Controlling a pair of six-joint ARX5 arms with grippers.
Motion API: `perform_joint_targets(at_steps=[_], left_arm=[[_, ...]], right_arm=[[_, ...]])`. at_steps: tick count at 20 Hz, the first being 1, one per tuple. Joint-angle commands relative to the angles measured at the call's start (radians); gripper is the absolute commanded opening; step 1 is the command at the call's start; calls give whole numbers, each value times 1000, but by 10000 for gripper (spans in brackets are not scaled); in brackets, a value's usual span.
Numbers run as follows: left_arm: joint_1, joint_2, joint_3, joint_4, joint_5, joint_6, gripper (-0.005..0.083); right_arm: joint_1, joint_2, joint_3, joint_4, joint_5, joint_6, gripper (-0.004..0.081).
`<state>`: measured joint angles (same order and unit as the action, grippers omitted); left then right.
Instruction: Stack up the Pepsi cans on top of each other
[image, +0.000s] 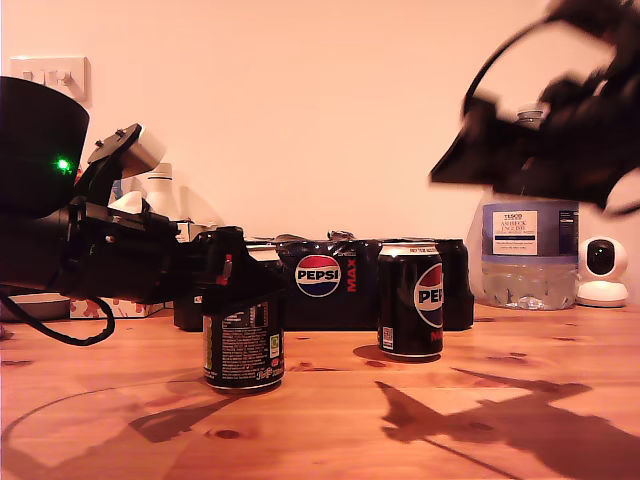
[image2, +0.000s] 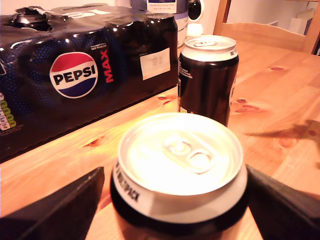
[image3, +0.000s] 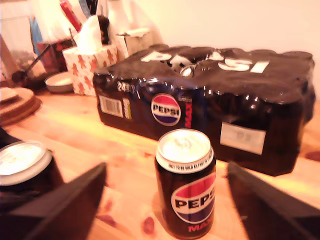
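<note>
Already the first hand (image2: 177, 200) has its fingers spread around the near Pepsi can (image: 243, 345) on the worktop (image: 330, 420), the second hand (image3: 165, 200) open above the far Pepsi can (image: 410, 300); an off-centre pinch could tip either.

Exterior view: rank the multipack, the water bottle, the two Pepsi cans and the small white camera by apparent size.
1. multipack, widest.
2. water bottle, partly hidden by an arm.
3. The two cans: near can and logo can look alike; differing nearness makes it unsure.
4. white camera, smallest.
</note>
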<state>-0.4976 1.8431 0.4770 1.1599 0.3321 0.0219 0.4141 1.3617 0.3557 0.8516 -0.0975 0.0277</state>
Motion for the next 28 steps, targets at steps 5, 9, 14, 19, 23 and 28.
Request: perform_joint_targets(at_steps=[5, 9, 14, 19, 23, 28], left_arm=[[-3, 16, 2, 7, 3, 5, 783], [-3, 16, 2, 7, 3, 5, 783], [-3, 16, 2, 8, 4, 5, 783], [-3, 16, 2, 7, 3, 5, 783], [-3, 16, 2, 7, 3, 5, 783], [-3, 16, 2, 7, 4, 5, 783]], right_arm=[[-35, 232, 109, 128, 0, -2, 740], [-42, 351, 218, 123, -5, 0, 740], [-42, 477, 319, 122, -9, 2, 740], [-42, 576, 381, 106, -9, 2, 740], [-42, 581, 382, 101, -8, -3, 740], [-41, 591, 388, 59, -7, -10, 730]])
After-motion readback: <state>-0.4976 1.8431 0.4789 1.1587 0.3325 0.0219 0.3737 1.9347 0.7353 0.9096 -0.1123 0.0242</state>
